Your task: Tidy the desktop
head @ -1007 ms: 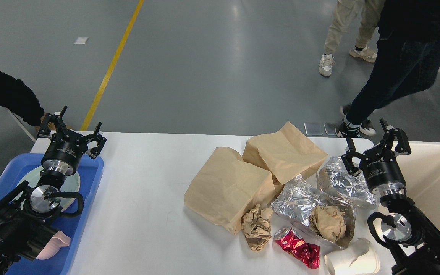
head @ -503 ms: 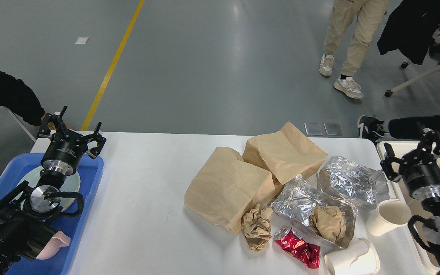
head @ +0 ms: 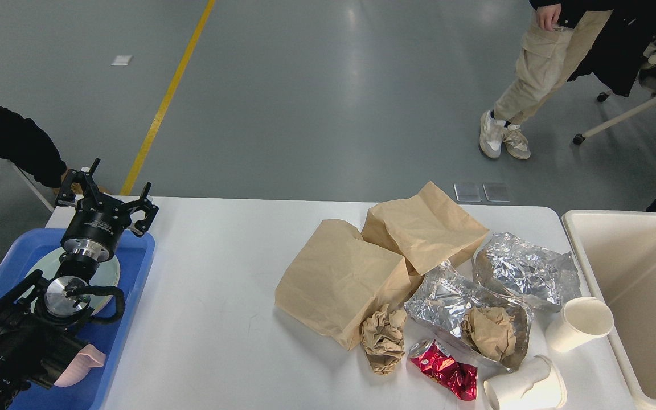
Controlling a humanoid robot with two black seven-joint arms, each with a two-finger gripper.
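Observation:
The white desktop point(head: 220, 285) carries a heap of litter on its right half: two brown paper bags point(head: 362, 262), two crumpled silver foil wrappers point(head: 524, 267), balls of brown paper point(head: 384, 337), a crushed red can point(head: 445, 370) and two white paper cups, one standing point(head: 581, 322) and one lying on its side point(head: 524, 387). My left gripper point(head: 106, 191) hangs open and empty over the far end of the blue tray. My right arm and gripper are out of view.
The blue tray point(head: 134, 285) at the left holds a pale plate point(head: 109, 273) and a pink item point(head: 83, 364). A cream bin point(head: 635, 296) stands at the table's right end. People's legs point(head: 527, 85) and a chair point(head: 647, 85) are on the floor beyond.
My right arm swung right over the bin and then left the view, uncovering the standing cup and the foil. The left arm stayed still. The people behind moved.

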